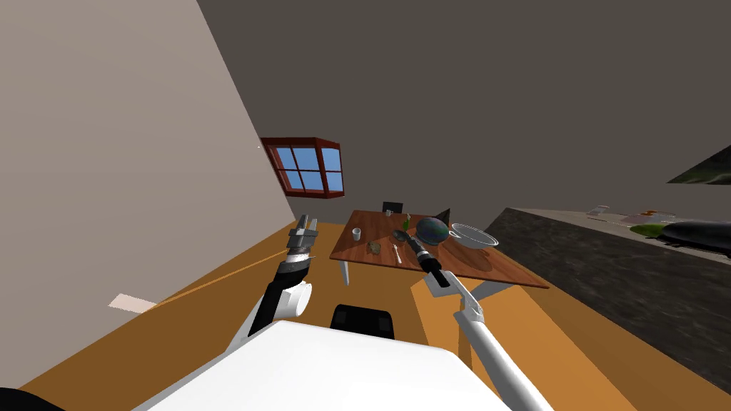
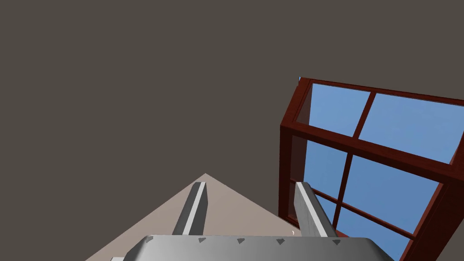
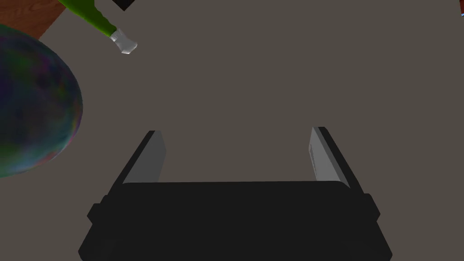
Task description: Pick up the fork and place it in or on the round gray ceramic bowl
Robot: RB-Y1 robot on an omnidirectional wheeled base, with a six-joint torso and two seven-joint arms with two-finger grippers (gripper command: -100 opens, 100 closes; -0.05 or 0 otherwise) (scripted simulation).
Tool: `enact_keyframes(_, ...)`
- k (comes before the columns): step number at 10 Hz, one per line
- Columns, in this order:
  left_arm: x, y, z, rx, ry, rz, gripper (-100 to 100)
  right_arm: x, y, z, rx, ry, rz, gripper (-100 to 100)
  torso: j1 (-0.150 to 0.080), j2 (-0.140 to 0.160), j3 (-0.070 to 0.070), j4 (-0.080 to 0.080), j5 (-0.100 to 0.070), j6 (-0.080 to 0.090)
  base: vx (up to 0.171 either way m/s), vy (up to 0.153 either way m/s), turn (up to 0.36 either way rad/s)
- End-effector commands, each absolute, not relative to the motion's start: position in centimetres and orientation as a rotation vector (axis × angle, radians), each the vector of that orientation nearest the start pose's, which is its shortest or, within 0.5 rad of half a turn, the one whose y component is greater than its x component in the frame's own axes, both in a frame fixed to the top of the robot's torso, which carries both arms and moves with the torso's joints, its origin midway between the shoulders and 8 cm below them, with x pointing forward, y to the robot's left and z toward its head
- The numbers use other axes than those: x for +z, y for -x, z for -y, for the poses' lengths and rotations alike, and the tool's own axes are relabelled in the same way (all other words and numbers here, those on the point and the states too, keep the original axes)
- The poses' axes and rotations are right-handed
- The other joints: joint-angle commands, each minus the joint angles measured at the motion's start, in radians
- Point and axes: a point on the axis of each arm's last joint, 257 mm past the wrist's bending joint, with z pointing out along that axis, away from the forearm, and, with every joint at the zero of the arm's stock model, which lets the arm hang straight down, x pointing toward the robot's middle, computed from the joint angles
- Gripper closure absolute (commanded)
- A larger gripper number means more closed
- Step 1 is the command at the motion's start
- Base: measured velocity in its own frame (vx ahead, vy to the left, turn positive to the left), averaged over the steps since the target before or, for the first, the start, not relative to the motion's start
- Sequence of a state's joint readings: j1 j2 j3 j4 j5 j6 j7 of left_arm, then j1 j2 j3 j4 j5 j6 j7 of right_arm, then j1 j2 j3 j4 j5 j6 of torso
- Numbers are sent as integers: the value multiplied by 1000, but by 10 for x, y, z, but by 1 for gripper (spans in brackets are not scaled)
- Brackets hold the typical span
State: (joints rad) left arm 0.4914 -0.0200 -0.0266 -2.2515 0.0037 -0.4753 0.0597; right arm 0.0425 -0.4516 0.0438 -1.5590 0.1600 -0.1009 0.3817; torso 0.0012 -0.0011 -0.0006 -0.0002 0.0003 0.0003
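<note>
Reddish-brown wooden table (image 1: 500,270), standing ahead on an orange-brown floor and carrying all the objects listed. Mottled blue-green ball (image 1: 432,230), near the table's middle; in the right wrist view it lies close beside the gripper. Round pale grey bowl (image 1: 473,235), upright and just to the right of the ball. Right gripper (image 1: 408,241), reaching out over the table in front of the ball; its fingers (image 3: 154,154) are spread wide, with nothing between them. Left gripper (image 1: 308,222), raised left of the table and off it, with fingers (image 2: 195,208) parted and holding nothing. Green bottle (image 1: 406,223) with a grey cap, behind the right gripper. White mug (image 1: 355,233), near the table's left edge. Light grey fork (image 1: 395,251), lying flat on the table near its front edge, just left of the right gripper and well apart from the bowl.
</note>
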Motion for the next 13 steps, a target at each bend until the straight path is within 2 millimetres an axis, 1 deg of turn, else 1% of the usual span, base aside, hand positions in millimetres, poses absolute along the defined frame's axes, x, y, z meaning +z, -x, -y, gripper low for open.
enact_keyframes(1, 10, -355, -274, -1379, 738, -606, 0, -227, -531, 337, 481, -397, -1564, -100, 0, 0, 0, 0, 0, 0, 8, 21, 68)
enact_keyframes(2, 10, -355, -274, -1379, 738, -606, 0, -239, -536, 348, 429, -385, -1599, -100, 0, 0, 0, 0, 0, 0, 11, 38, 76)
enact_keyframes(3, 10, -355, -274, -1379, 738, -606, 0, -246, -542, 356, 383, -369, -1625, -100, 1, 0, 0, 0, 0, 0, 21, 59, 135)
enact_keyframes(4, 10, -355, -274, -1379, 738, -606, 0, -262, -539, 365, 365, -388, -1652, -100, 2, -1, 0, 0, 1, 0, 22, 42, 51)
enact_keyframes(5, 10, -355, -274, -1379, 738, -606, 0, -267, -545, 372, 321, -371, -1675, -100, 2, -1, -1, 0, 0, 1, 29, 46, 72)
enact_keyframes(6, 10, -355, -274, -1379, 738, -606, 0, -279, -542, 379, 306, -386, -1695, -100, 2, -1, -1, 0, 0, 0, 18, 35, 34)
enact_keyframes(7, 10, -355, -274, -1379, 738, -606, 0, -280, -548, 385, 268, -365, -1711, -100, 1, -1, 0, 0, 0, 1, 24, 50, 61)
enact_keyframes(8, 10, -355, -274, -1379, 738, -606, 0, -294, -544, 392, 252, -382, -1734, -100, 2, -1, -1, 0, 0, 0, 29, 41, 38)
enact_keyframes(9, 10, -355, -274, -1379, 738, -606, 0, -298, -542, 395, 246, -388, -1742, -100, 2, -1, -1, 0, 0, 0, 12, 17, 2)
enact_keyframes(10, 10, -355, -274, -1379, 738, -606, 0, -300, -548, 400, 210, -368, -1757, -100, 0, 0, 0, 0, 0, 1, 18, 37, 72)
enact_keyframes(11, 10, -355, -274, -1379, 738, -606, 0, -312, -543, 407, 195, -383, -1778, -100, 1, 0, 0, 0, 0, 0, 22, 42, 37)
enact_keyframes(12, 10, -355, -274, -1379, 738, -606, 0, -320, -546, 416, 151, -374, -1805, -100, 1, -1, 0, 0, 0, 1, 31, 59, 63)
enact_keyframes(13, 10, -355, -274, -1379, 738, -606, 0, -334, -539, 425, 132, -393, -1831, -100, 2, -1, -1, 0, 1, 0, 31, 50, 30)
